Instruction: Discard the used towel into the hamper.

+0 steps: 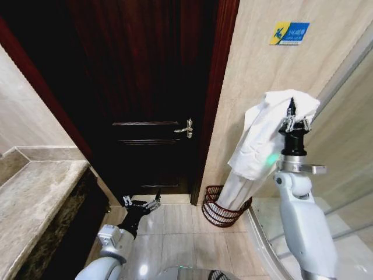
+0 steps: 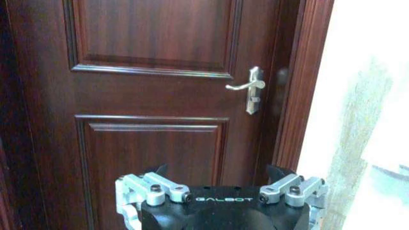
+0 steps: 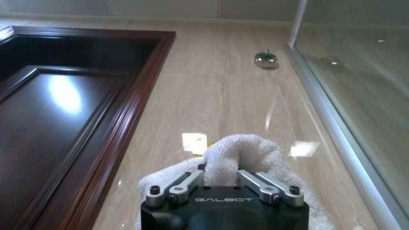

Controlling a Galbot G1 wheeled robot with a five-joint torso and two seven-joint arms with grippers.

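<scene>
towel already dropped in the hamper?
No, the right claw is raised and shut on the white towel, whose lower end hangs into the hamper.

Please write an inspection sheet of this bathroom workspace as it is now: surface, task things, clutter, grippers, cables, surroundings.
Surface: tiled floor, pale and glossy.
Job's things: white towel hangs from the right gripper, its lower end reaching into the hamper; the hamper stands on the floor by the wall.
Clutter: nothing seen.
Grippers: right gripper raised high, shut on the towel; left gripper lower, at about door-handle height, open, holding nothing.
Cables: nothing seen.
Surroundings: dark wooden door with metal handle, marble counter, glass shower screen.
</scene>
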